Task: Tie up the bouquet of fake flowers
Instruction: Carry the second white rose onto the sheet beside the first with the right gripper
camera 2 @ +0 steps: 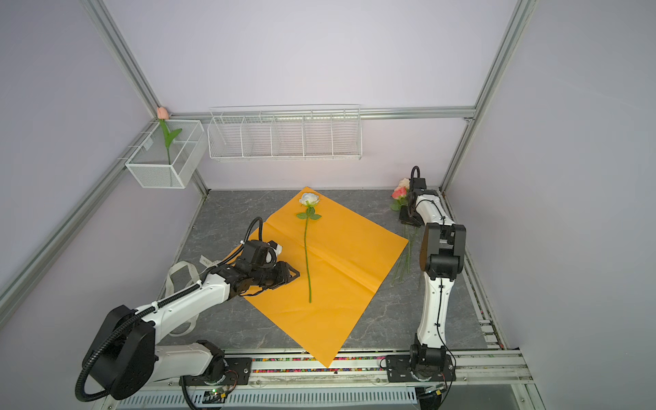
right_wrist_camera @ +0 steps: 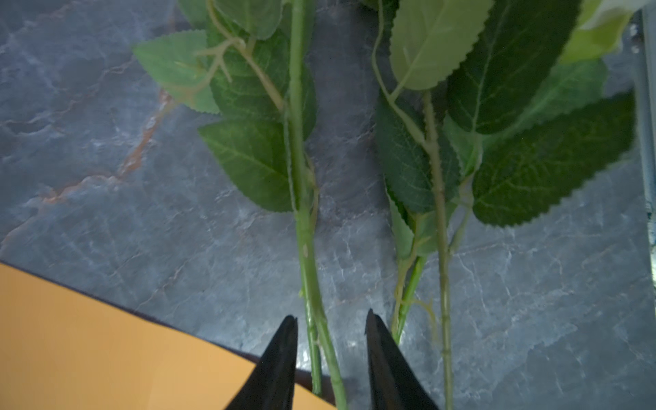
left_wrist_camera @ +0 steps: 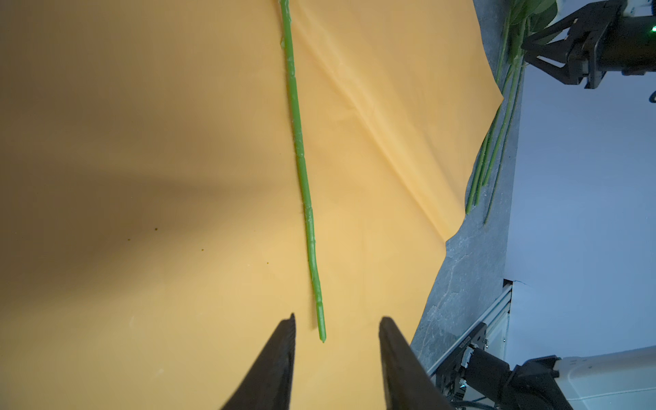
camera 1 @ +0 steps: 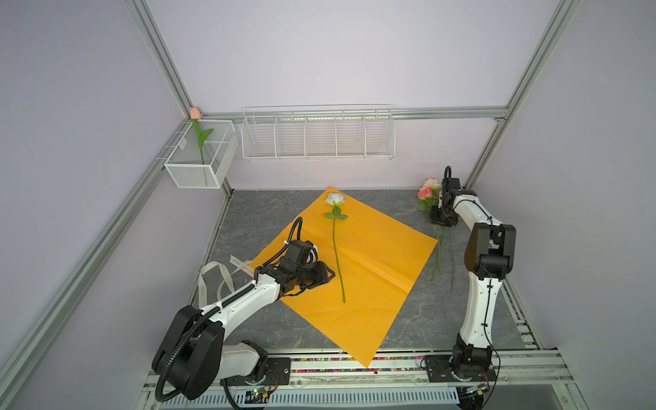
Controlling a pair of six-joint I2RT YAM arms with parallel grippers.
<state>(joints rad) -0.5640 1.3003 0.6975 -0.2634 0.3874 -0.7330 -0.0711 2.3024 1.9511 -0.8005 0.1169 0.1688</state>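
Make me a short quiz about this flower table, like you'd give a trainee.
1. True or false: the white rose lies on the orange wrapping paper.
2. Where does the pink tulip stand? A) in the mesh basket B) in the wire shelf C) on the table
3. Fill in: the right claw, jaws apart, straddles green rose ____.

Key: 1 true; 2 A; 3 stems.

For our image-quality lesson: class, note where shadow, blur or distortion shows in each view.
Left wrist view: a shadow darkens much of the orange paper; the green stem is sharp. Right wrist view: the pale leaf at the edge is blurred and washed out. Both top views: even light; frame posts splay outward.
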